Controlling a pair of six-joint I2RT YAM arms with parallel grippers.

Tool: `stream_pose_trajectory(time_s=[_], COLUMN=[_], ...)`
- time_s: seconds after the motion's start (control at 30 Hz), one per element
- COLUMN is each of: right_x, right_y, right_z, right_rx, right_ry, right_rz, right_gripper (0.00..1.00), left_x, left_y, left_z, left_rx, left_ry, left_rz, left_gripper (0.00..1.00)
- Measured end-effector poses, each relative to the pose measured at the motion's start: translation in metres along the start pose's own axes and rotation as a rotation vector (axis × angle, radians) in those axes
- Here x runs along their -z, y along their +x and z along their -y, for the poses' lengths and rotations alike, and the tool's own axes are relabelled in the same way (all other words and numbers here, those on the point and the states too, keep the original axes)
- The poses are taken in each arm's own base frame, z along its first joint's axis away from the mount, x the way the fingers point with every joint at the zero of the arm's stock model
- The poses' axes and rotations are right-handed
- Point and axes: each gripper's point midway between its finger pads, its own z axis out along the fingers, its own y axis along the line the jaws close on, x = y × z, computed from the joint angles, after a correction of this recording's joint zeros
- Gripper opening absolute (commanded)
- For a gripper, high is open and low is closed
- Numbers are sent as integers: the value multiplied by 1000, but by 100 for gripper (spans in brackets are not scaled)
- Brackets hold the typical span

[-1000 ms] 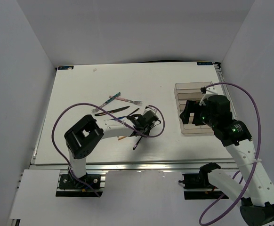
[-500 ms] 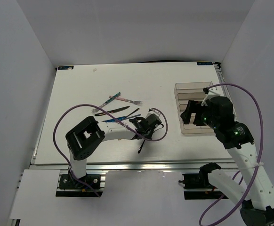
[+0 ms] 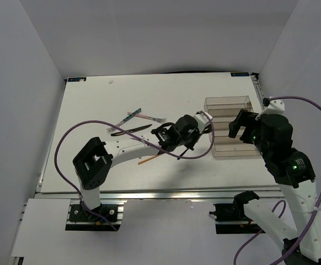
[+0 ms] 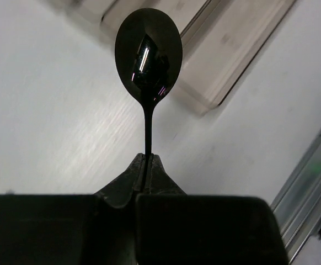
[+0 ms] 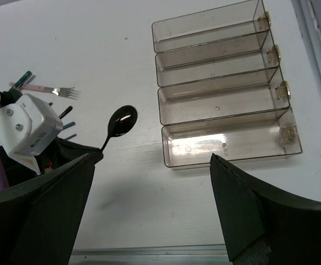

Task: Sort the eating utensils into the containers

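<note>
My left gripper (image 4: 146,158) is shut on the handle of a black spoon (image 4: 148,47) and holds it above the table, bowl forward, just left of the tray. The spoon also shows in the right wrist view (image 5: 122,121). The clear brownish tray (image 5: 226,144) lies at the right (image 3: 221,104), and its visible compartments look empty. My right gripper (image 5: 149,215) is open and empty, high over the tray's near side (image 3: 241,126). A pink-handled fork (image 3: 148,118), a teal-handled piece (image 3: 133,114), a black knife (image 3: 130,129) and a brown chopstick (image 3: 149,159) lie left of centre.
The left arm's purple cable (image 3: 196,152) loops over the table between the utensils and the tray. The table's metal front rail (image 3: 149,193) runs along the near edge. White walls close in the sides and back.
My left gripper has carried the black spoon up and to the right, from the utensil pile towards the tray. My right gripper has moved right and back, off the tray's left part.
</note>
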Motion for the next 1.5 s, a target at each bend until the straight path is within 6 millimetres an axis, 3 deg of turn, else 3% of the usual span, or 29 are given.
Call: stream_pose_trajectory(time_s=[0.13, 0.23, 0.3, 0.37, 0.57, 0.73, 0.97, 1.13, 1.37, 1.5], right_x=[14, 22, 24, 25, 28, 29, 29, 31, 35, 30], right_y=[-18, -24, -22, -18, -11, -9, -9, -9, -6, 3], right_z=[1, 0, 2, 5, 10, 10, 9, 10, 0, -2], right_rx=[-9, -11, -6, 2, 30, 35, 36, 41, 46, 55], right_ry=[4, -4, 2, 12, 29, 31, 25, 22, -43, -56], right_rz=[41, 54, 45, 28, -10, -17, -19, -10, -20, -45], right_gripper=[89, 89, 89, 89, 89, 89, 89, 89, 89, 89], left_x=[-15, -43, -64, -80, -109, -118, -115, -126, -161, -169], left_y=[-60, -99, -115, -120, -108, -123, -142, -133, -75, -55], left_z=[26, 47, 58, 67, 83, 99, 115, 116, 109, 106], left_rx=[-105, -183, -230, -273, -356, -366, -351, -359, -382, -390], left_ry=[124, 203, 246, 285, 378, 446, 514, 524, 518, 519], left_rz=[135, 205, 238, 259, 291, 384, 473, 466, 321, 268], left_gripper=[0, 0, 0, 0, 0, 0, 0, 0, 0, 9])
